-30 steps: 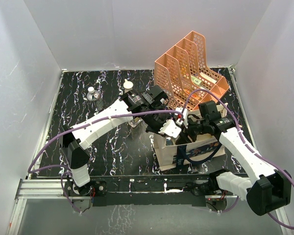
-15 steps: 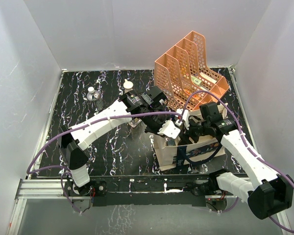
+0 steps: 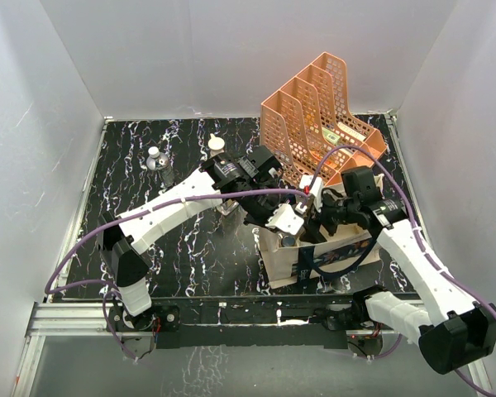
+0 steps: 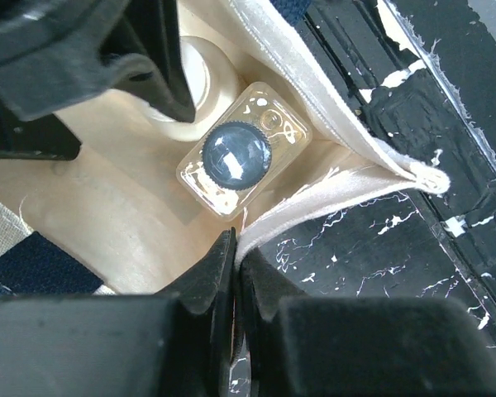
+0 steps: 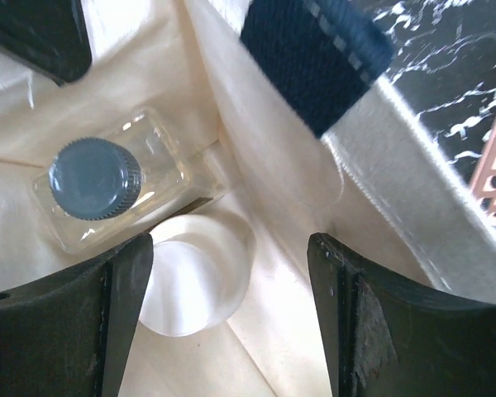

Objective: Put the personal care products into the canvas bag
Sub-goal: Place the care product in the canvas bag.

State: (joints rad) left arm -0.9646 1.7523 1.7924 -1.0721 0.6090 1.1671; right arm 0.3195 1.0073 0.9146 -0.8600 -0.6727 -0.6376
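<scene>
White-walled enclosure; black table point(image 3: 190, 248) veined in white. At far right, a peach mesh rack point(image 3: 322, 116): rigid plastic, stepped slots. Near, right of centre, the bag point(image 3: 283, 265) standing open: soft beige canvas, navy webbing handle point(image 5: 314, 58), dark print on the near face. Left gripper point(image 4: 236, 252) closed tight on a fold of the bag's rim, keeping the mouth open, posture unchanged over the last second. Right gripper point(image 5: 230, 256) poised in the mouth, jaws well apart with nothing between the pads. Markedly wider than a second ago, gripper raised slightly. Judged: a release just made, one more item delivered. Directly below the parted jaws, a white-capped bottle point(image 5: 194, 281), round, smooth, matt cream. Just beside it, a glass bottle point(image 4: 236, 159): square, clear, glossy, with a dark ribbed screw cap. Both on the bag floor, caps facing up. Outstanding at far left of the table: a silver bottle point(image 3: 155, 159) with metallic sheen and a pale-capped bottle point(image 3: 217, 145), well apart from the bag, in the same spots as before. Task assessed as partly done, with at least two items left to fetch. Risks noted: limp canvas liable to sag shut if the rim is let go; glass liable to be knocked by the next drop.
</scene>
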